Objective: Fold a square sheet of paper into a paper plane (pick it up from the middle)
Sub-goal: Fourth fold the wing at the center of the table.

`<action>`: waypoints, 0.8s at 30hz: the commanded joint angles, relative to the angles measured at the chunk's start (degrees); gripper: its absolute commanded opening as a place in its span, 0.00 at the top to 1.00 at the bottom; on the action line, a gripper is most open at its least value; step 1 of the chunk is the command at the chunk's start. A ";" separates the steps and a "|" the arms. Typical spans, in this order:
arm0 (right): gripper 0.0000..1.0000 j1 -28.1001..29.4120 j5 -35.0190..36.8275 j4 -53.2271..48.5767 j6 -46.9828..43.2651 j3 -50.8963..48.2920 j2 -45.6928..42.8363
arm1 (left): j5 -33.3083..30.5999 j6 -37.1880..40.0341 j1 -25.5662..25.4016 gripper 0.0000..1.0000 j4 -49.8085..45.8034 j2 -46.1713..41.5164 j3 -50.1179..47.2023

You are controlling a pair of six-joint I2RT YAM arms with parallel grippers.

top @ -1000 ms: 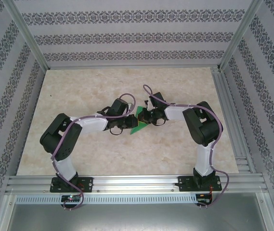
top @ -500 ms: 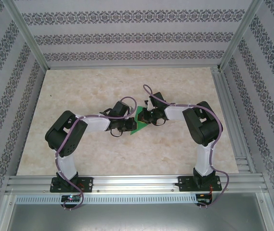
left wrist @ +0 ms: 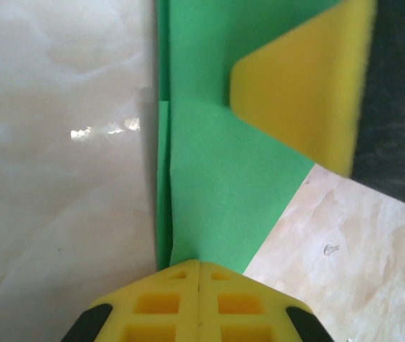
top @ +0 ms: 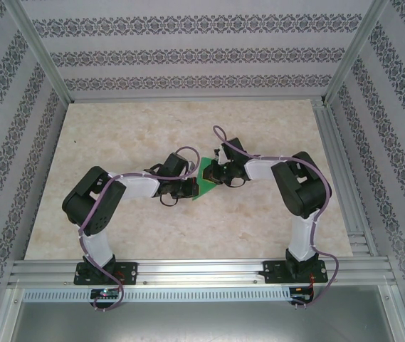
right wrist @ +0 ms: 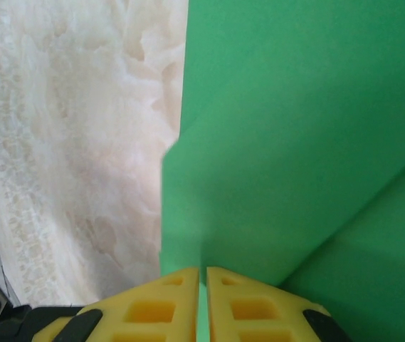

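The square sheet of paper [top: 202,190] is bright green and folded into layers, lying at the middle of the table between both grippers. In the left wrist view the paper [left wrist: 223,185] has a straight folded edge on its left. My left gripper [left wrist: 200,265] is shut, jaws pinching the paper's near end. A yellow finger [left wrist: 302,92] of the right gripper rests on the paper's far part. My right gripper [right wrist: 203,274] is slightly open at the paper [right wrist: 280,142], green showing in the thin slit between its jaws. From above, the left gripper [top: 190,187] and right gripper [top: 213,177] almost touch.
The pale marble tabletop [top: 117,142] lies open to the left, right and back of the arms. Aluminium frame rails [top: 344,214] border the right side and the near edge. Patterned walls enclose the space.
My left gripper has closed and shifted a little at the paper. More green shows between the grippers from above. The right arm has barely moved.
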 commanded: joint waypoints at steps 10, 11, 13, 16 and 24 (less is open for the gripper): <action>0.91 3.45 -0.55 -2.98 -0.25 -0.01 -0.35 | -0.72 0.69 -0.29 1.00 -3.83 0.63 -3.39; 0.91 3.65 -0.43 -3.44 -0.43 0.38 0.00 | -0.66 0.75 -0.27 1.00 -3.83 0.55 -3.39; 0.92 3.85 0.07 -5.05 -1.14 1.26 0.63 | -0.58 0.78 -0.31 1.00 -3.85 0.58 -3.47; 0.92 3.44 1.74 -7.11 -2.37 2.40 1.57 | -0.67 0.82 -0.28 1.00 -3.99 0.30 -3.79; 0.92 0.02 4.03 -8.51 -5.50 6.05 4.39 | 0.40 2.01 -0.31 1.00 -5.25 0.54 -4.79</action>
